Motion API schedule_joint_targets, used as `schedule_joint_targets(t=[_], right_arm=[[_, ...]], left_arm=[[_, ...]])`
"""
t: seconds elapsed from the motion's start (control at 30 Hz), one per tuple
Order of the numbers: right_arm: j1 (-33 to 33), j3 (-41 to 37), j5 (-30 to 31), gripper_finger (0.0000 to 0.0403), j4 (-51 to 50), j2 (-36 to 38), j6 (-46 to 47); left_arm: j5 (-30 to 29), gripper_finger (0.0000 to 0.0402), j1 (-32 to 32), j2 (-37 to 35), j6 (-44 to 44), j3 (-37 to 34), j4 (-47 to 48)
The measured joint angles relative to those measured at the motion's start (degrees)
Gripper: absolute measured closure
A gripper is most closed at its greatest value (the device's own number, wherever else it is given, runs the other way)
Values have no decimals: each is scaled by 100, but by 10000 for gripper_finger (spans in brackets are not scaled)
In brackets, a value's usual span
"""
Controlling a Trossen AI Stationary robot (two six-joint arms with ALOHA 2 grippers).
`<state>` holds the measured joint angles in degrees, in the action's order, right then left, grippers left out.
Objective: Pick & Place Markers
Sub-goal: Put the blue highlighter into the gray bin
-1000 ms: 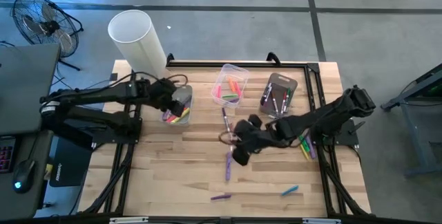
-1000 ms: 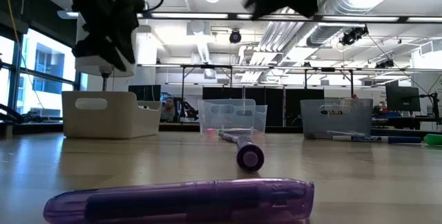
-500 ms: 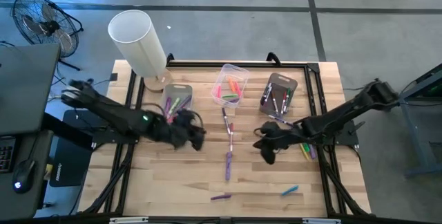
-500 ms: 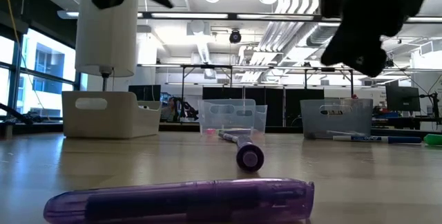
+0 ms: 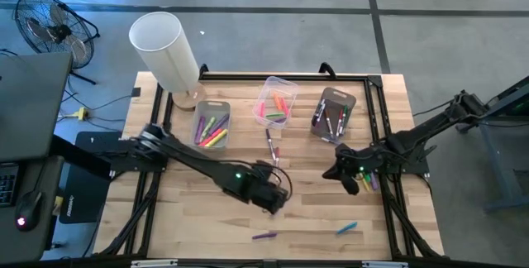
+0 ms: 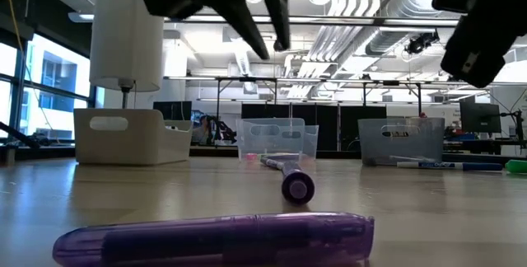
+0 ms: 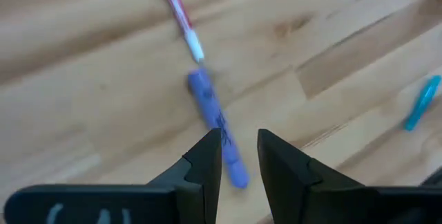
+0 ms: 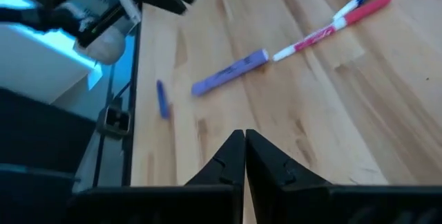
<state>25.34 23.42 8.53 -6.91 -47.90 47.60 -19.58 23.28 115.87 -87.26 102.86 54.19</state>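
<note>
Centrally, left gripper (image 5: 277, 198) poised over purple marker (image 7: 217, 127) on table (image 5: 190, 218), fingers slightly parted, holding nothing. Right gripper (image 5: 345, 175) near table's right edge, fingers pressed together, empty. Other markers (image 5: 212, 130) lying in three bins (image 5: 276, 101) and loose on table; blue marker (image 5: 346, 228) loose near front.

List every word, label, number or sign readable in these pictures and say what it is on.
None can be read.
Purple marker: dark print along its barrel, too blurred to read.
Red and white marker: dark print on its white barrel, too small to read.
Grey bin: a mark on its front wall, too small to read.
</note>
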Motion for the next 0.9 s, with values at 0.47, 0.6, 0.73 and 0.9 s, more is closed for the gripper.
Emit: schedule_joint_targets(t=[0.47, 0.6, 0.73, 0.9], right_arm=[[-4, 2, -435, 401, -228, 44, -283], [-4, 2, -488, 402, -230, 42, -298], [-4, 2, -544, 401, -236, 40, -309], [-4, 4, -555, 402, -226, 37, -311]], left_arm=[[842, 312, -267, 942, -178, 93, -236], [989, 312, -396, 1140, -179, 136, -503], [1125, 312, -492, 1336, -185, 165, -647], [1454, 311, -495, 1514, -256, 159, -485]])
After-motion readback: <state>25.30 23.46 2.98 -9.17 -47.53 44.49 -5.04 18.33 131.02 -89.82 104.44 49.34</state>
